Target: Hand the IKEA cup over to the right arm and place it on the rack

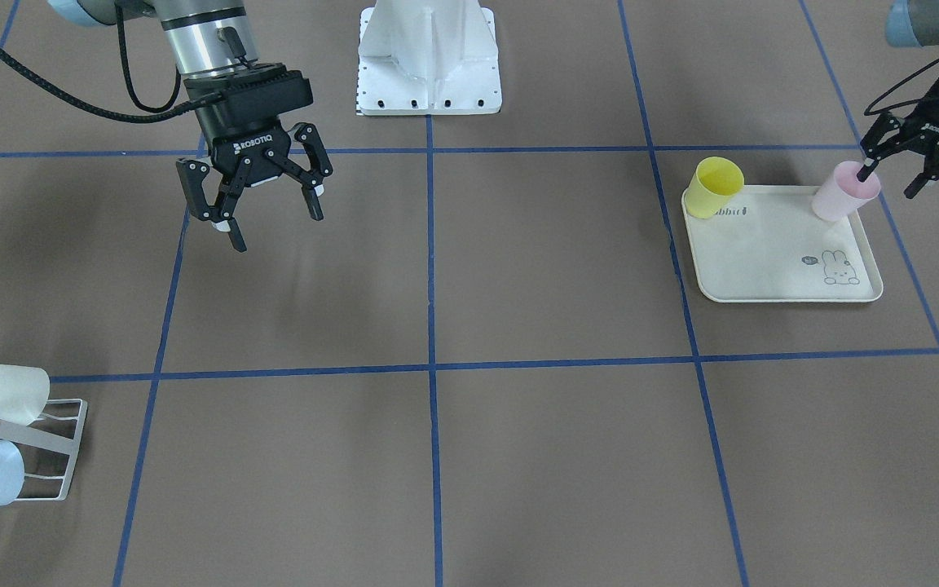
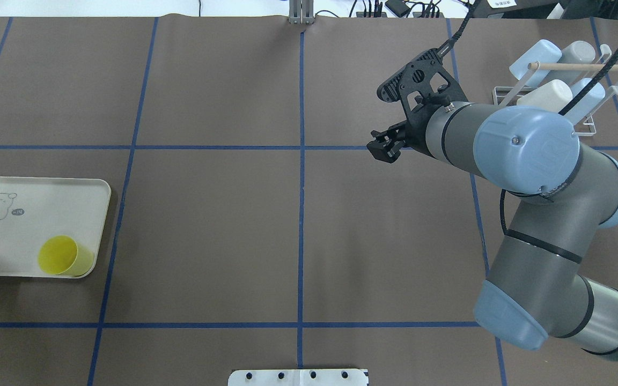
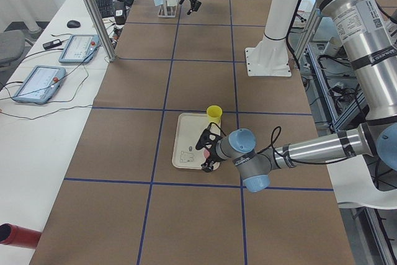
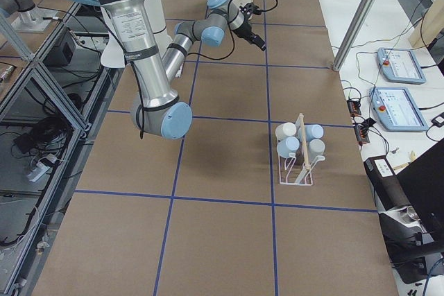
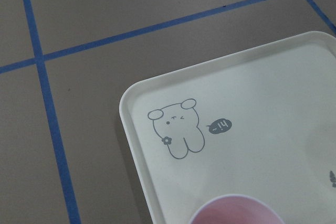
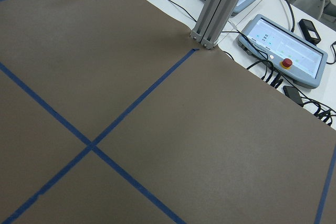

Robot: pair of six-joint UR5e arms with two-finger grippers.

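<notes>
tray contents: cream tray [image 1: 771, 261] on the left side of the table [image 1: 518, 269] holds 2 cups, pink cup [image 1: 843, 194] and yellow cup [image 1: 716, 189]. Small animal drawing, speech bubble and lettering printed on the tray floor.
rack contents: white wire rack [image 1: 37, 438] at the far right of the table holds 4 rack cups [image 2: 545, 95], mouths on the slanted prongs. 2 are pale blue, 1 white, 1 greyish white. A wooden dowel runs across the top.
pink cup look: pale pink, plain, tapered plastic tumbler, mouth up, nothing visible inside. The left wrist view shows only the top of its rim.
pink cup place: on the tray at the near-left corner, close to the rim. The yellow cup sits at the near-right corner, well apart from it.
yellow cup look: same tumbler shape, bright yellow, mouth up, looks empty.
left gripper: left gripper [image 1: 893, 179] is at the pink cup. One fingertip dips into the cup's mouth at the rim, the other finger stays outside. Fingers are spread wide and not clamped on the wall.
right gripper: right gripper [image 1: 274, 227] hangs over bare table right of centre, well apart from rack and tray. Fingers are spread wide, nothing between them.
counts: 6 cups in all (1 pink, 1 yellow, 4 on the rack), 1 tray, 1 rack, 2 arms.
</notes>
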